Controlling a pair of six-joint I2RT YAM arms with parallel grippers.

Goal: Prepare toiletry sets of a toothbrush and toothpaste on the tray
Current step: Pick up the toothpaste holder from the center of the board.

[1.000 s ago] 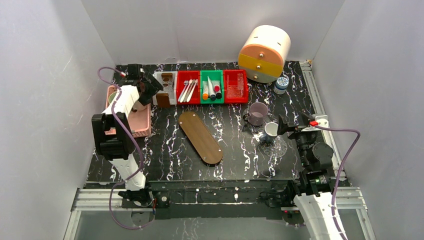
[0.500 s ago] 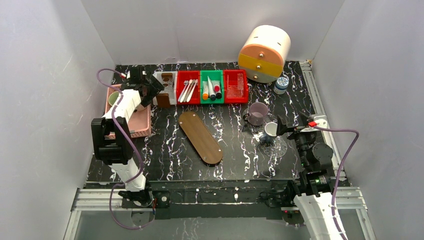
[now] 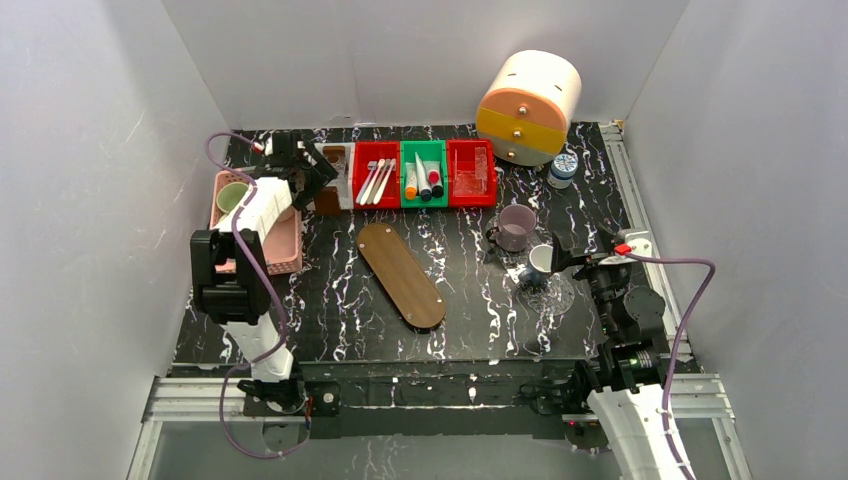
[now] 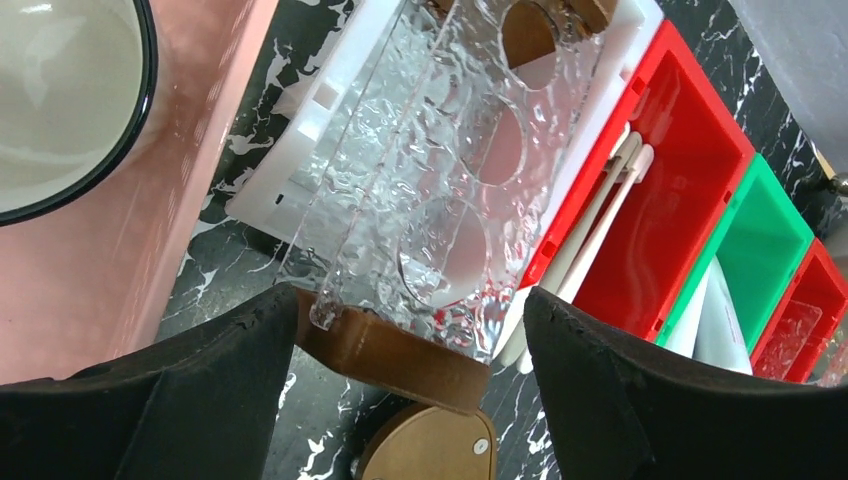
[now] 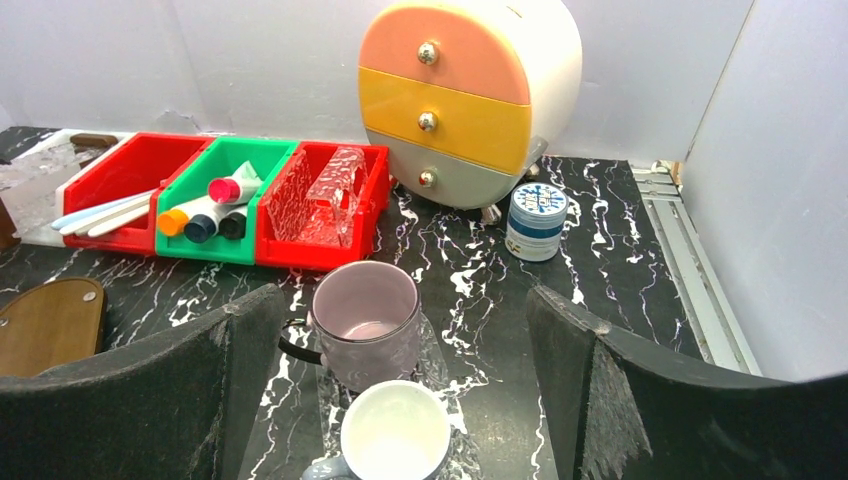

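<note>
The brown oval tray (image 3: 402, 274) lies bare mid-table. Slim white toothbrushes (image 3: 376, 181) rest in the left red bin (image 3: 378, 152). Beside it, white toothpaste tubes (image 3: 423, 181) with orange, dark and red caps lie in the green bin (image 3: 424, 150). My left gripper (image 3: 312, 172) hovers open at the back left. In the left wrist view the left gripper (image 4: 410, 330) holds nothing, above a brown block (image 4: 400, 358) and a clear rack with holes (image 4: 450, 170); the toothbrushes (image 4: 595, 225) lie to its right. My right gripper (image 5: 402, 300) is open and holds nothing, above the mugs at the right.
A pink basket (image 3: 280, 245) with a green cup (image 3: 232, 196) stands at far left. A purple mug (image 5: 365, 325) and white cup (image 5: 395, 435) sit under the right gripper. Another red bin (image 3: 470, 172), a drawer cabinet (image 3: 528, 105) and a small jar (image 3: 564, 168) line the back.
My left arm has barely moved and is still over the clear rack beside the red bin. The right arm has not moved.
</note>
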